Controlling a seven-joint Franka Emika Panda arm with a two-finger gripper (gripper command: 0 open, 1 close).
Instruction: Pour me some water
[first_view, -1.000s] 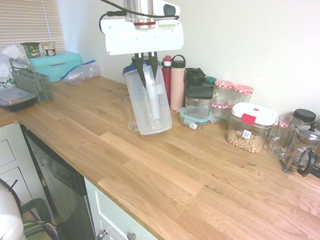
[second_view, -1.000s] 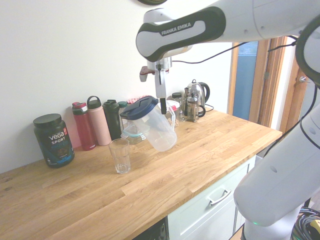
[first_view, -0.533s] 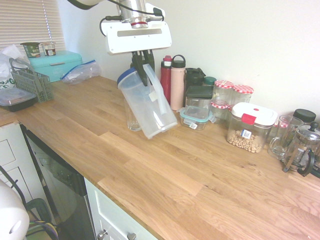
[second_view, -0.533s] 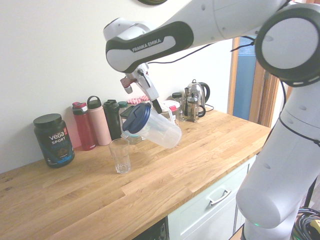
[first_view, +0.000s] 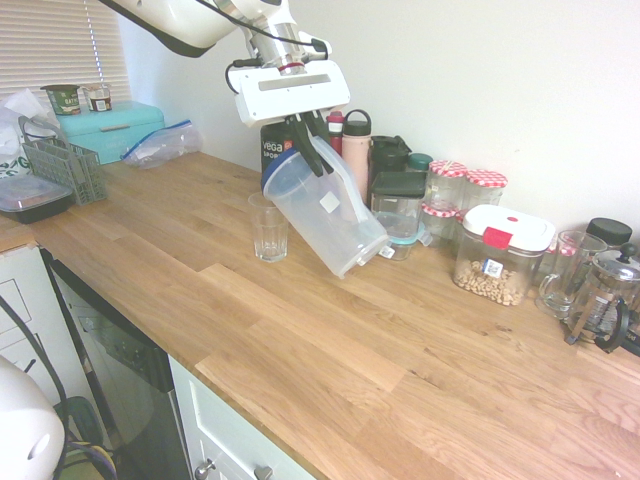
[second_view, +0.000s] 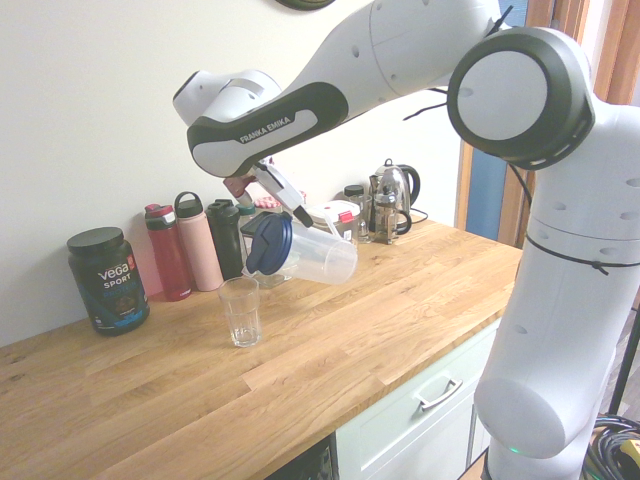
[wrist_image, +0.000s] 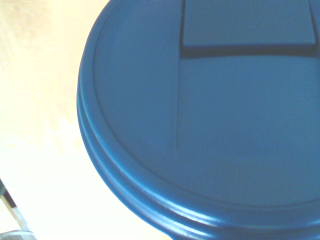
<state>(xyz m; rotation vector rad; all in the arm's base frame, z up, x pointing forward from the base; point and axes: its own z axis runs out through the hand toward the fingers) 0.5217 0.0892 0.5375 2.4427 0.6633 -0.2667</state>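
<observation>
A clear plastic pitcher (first_view: 330, 215) (second_view: 312, 256) with a blue lid (second_view: 268, 243) hangs tilted steeply above the wooden counter, its lid end lowered toward an empty drinking glass (first_view: 268, 228) (second_view: 239, 311). My gripper (first_view: 309, 152) (second_view: 287, 203) is shut on the pitcher's handle. The lid end sits just above and to the side of the glass rim, not touching it. No water shows in the pitcher or the glass. The wrist view is filled by the blue lid (wrist_image: 210, 115).
Bottles (first_view: 355, 165), a dark protein tub (second_view: 107, 279), jars and food containers (first_view: 503, 254) line the wall behind the pitcher. A French press (first_view: 603, 297) stands far right, a teal box (first_view: 108, 129) and grey basket (first_view: 65, 167) far left. The counter edge (first_view: 200, 370) runs along the front.
The pitcher has tipped further over toward the glass, from already tilted to steeply tilted, and the wrist has rotated with it. The glass has not moved.
</observation>
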